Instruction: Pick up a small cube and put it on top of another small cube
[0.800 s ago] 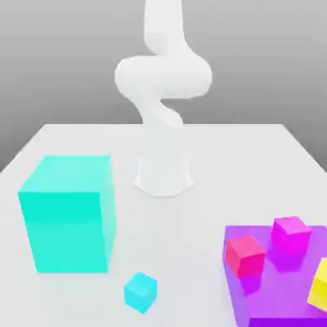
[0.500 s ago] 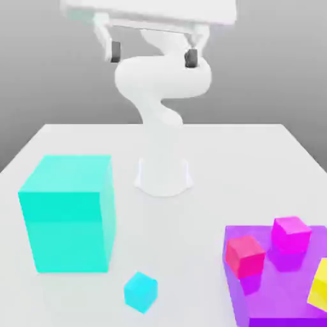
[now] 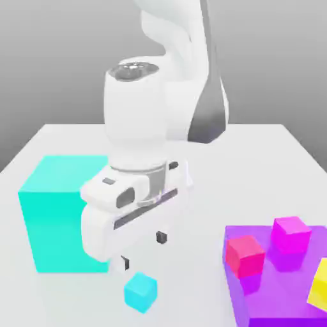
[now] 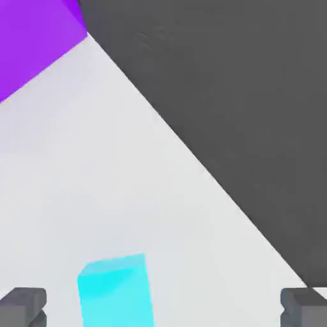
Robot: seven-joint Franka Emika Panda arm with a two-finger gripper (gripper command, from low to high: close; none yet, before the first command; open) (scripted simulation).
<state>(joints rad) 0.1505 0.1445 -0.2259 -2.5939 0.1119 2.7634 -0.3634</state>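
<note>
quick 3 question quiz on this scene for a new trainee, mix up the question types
1. True or false: the gripper is already shut on the small cyan cube.
2. Multiple choice: what do the red cube and the magenta cube rest on? A) the white table B) the purple block C) the big cyan cube
3. Short answer: which cube shows between the fingertips in the hand view?

Key:
1. False. It is open and above the cube, apart from it.
2. B
3. The small cyan cube.
</note>
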